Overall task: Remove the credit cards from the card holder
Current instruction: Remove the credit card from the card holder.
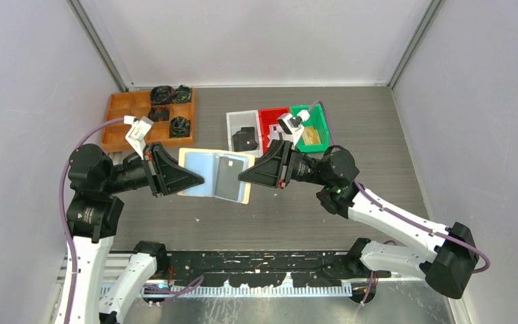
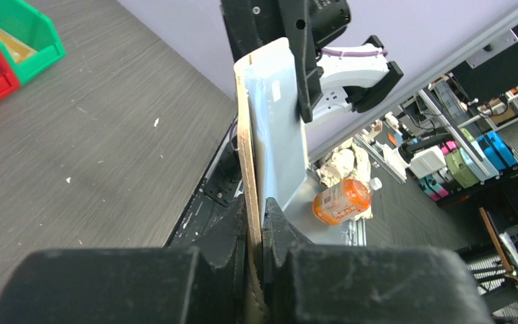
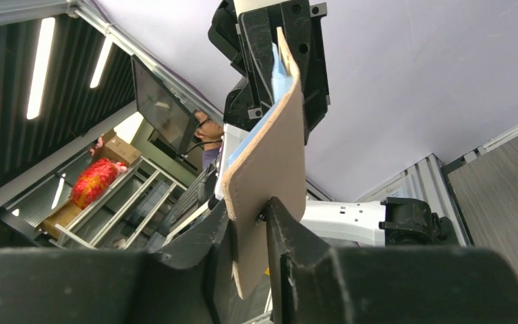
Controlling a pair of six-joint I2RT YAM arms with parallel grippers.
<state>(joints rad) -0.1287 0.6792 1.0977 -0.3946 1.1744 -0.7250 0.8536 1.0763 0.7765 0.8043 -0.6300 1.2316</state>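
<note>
**Card holder**, held open in the air above the middle of the table, between the two grippers. Its inner side faces the overhead camera. The left panel is pale blue and bare. The right panel carries a dark grey credit card lying flat in its pocket, long side running away from the arm bases. A beige-tan rim shows along the far and right edges. Edge-on from the left wrist, a tan outer layer lies against the pale blue lining. From the right wrist the tan outer face is seen, bowed slightly outward.

**Left gripper**: clamped on the holder's left edge, its fingers pressed narrowly together with the tan-and-blue layers between them. The left arm rises from its base at the near left, folds at the elbow, and reaches level toward the centre.

**Right gripper**: jaws narrow, with one of its fingers on each face of the holder's right edge, gripping it. The right arm stretches from the near right toward the centre, its wrist turned to point left, so that the two grippers meet tip to tip across the holder.

**Background**: a wooden compartment tray at the far left, and grey, red and green bins at the far centre.
</note>
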